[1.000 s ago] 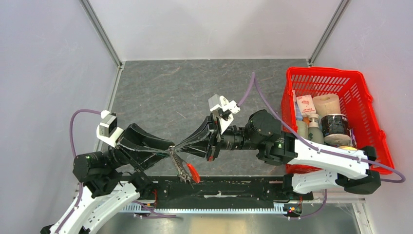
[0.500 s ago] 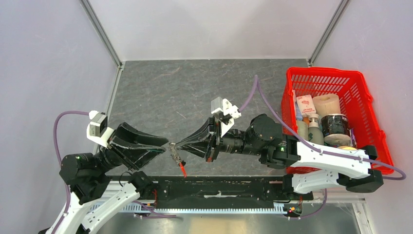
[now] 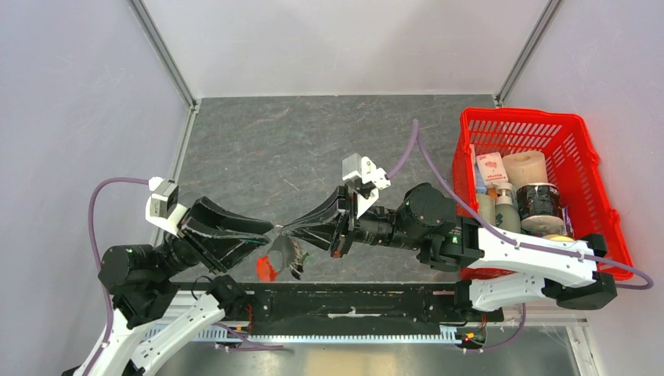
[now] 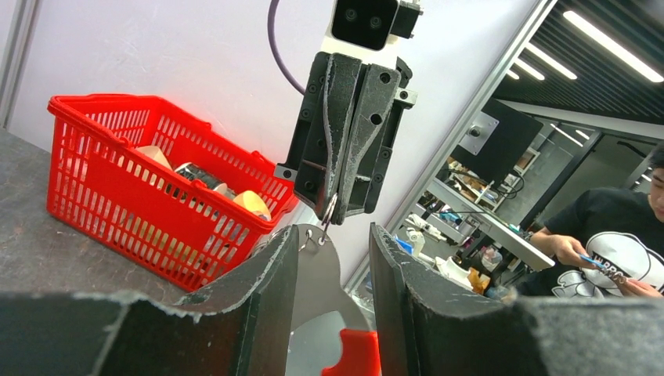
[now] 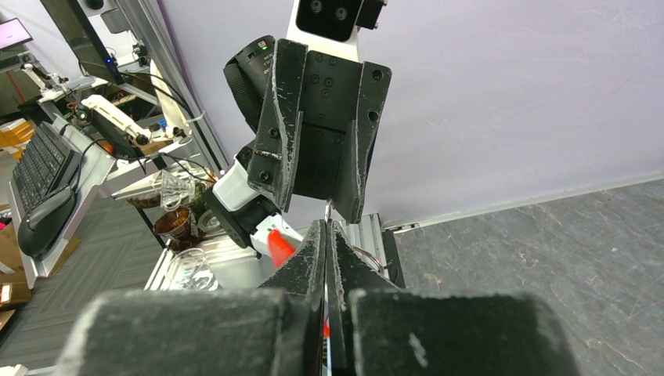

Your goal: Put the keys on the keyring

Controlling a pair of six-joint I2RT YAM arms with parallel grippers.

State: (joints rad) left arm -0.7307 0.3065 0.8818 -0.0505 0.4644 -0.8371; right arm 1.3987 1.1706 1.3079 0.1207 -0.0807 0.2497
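The keyring hangs in the air above the near edge of the tabletop, left of its middle, just below the spot where the two tools meet tip to tip. Its red fob dangles lowest, with a small dark cluster of metal beside it. The right gripper is clenched flat on a thin sliver of metal at the top of the bunch. Its wrist view shows the sliver standing up out of the pressed fingertips, but not whether it is ring wire or a key blade. The left gripper faces it with its jaws standing apart. Its own camera shows an empty gap between them, and a tiny wire loop lies against the tip of one finger, hooked or merely touching, I cannot tell. No loose key can be picked out on the tabletop. I judge the whole bunch to be very light, hard and slick. The wire is springy and stiff, while the chain and fob are floppy, so they will swing and twist with any wrist move. The best hold looks to be on a flat face: the broad fob for steadying, or the ring's plane pinched close to its split, since round wire would likely roll out of the pads. The red basket at the right edge plays no part.
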